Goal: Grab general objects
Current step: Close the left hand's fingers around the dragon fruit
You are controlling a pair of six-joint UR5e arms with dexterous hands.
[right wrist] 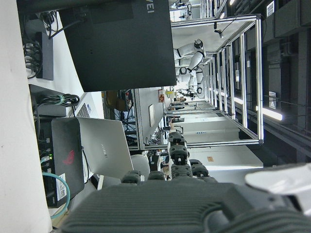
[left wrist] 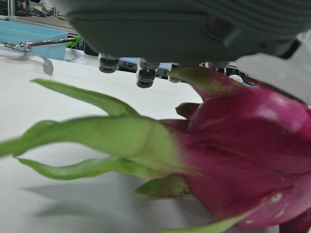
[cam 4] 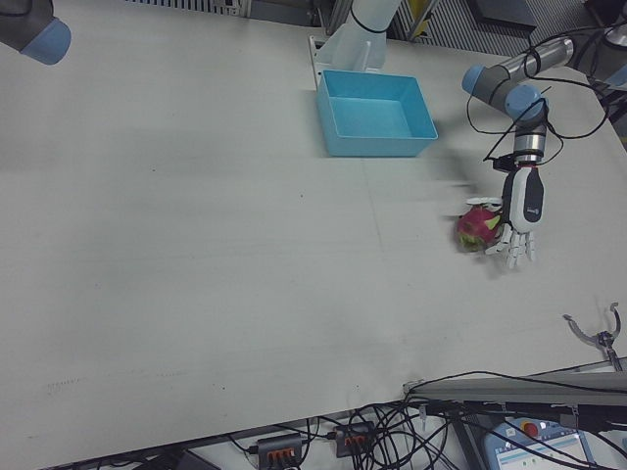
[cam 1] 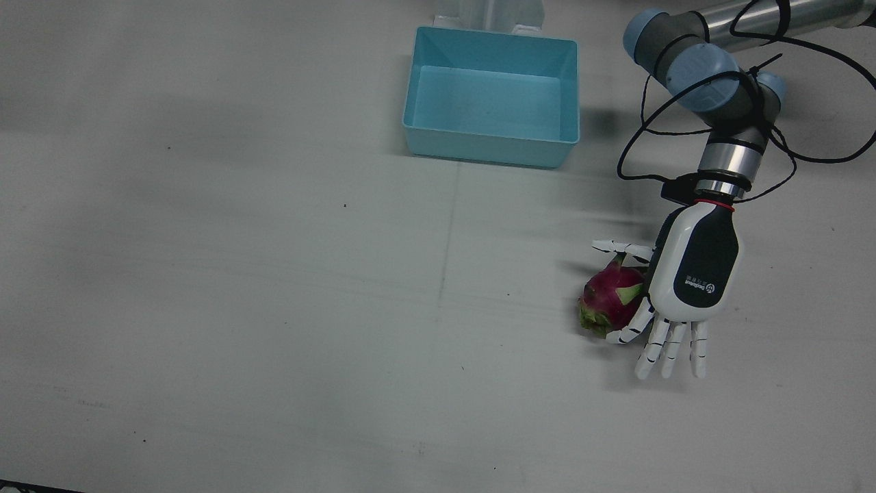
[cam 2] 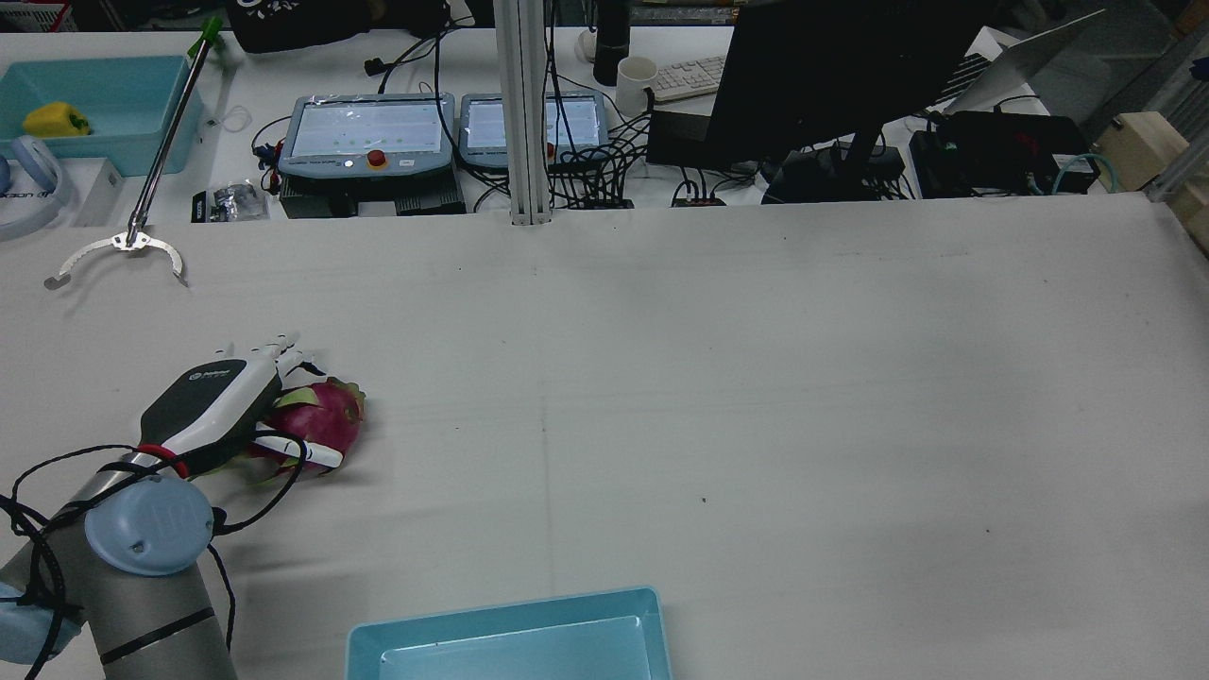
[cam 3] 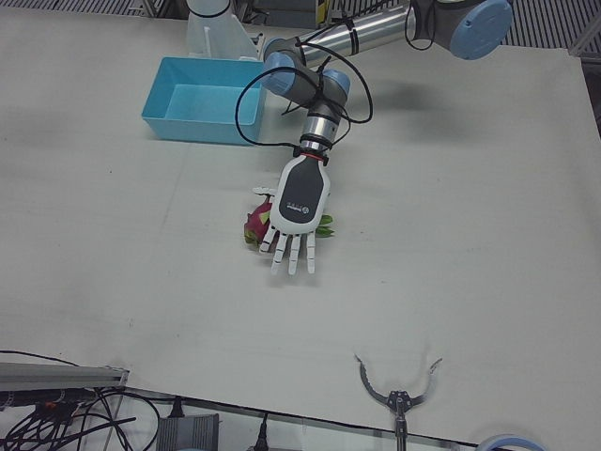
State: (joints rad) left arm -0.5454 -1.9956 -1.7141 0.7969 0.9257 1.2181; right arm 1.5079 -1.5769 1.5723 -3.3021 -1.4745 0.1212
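A magenta dragon fruit (cam 1: pixel 609 301) with green scales lies on the white table near my left side. My left hand (cam 1: pixel 691 274) rests palm-down right beside and partly over it, fingers stretched out and apart, thumb (cam 1: pixel 619 247) reaching past the fruit's far end. It grips nothing. The rear view shows the fruit (cam 2: pixel 326 420) just right of the hand (cam 2: pixel 212 401). The left hand view is filled by the fruit (left wrist: pixel 233 155) close under the palm. My right hand shows only in its own view (right wrist: pixel 175 194), raised off the table and holding nothing.
A light blue bin (cam 1: pixel 489 150) stands at the robot's edge of the table, some way from the fruit. A metal grabber tool (cam 2: pixel 123 241) lies at the operators' edge. Monitors, teach pendants and cables sit on the desk beyond the table.
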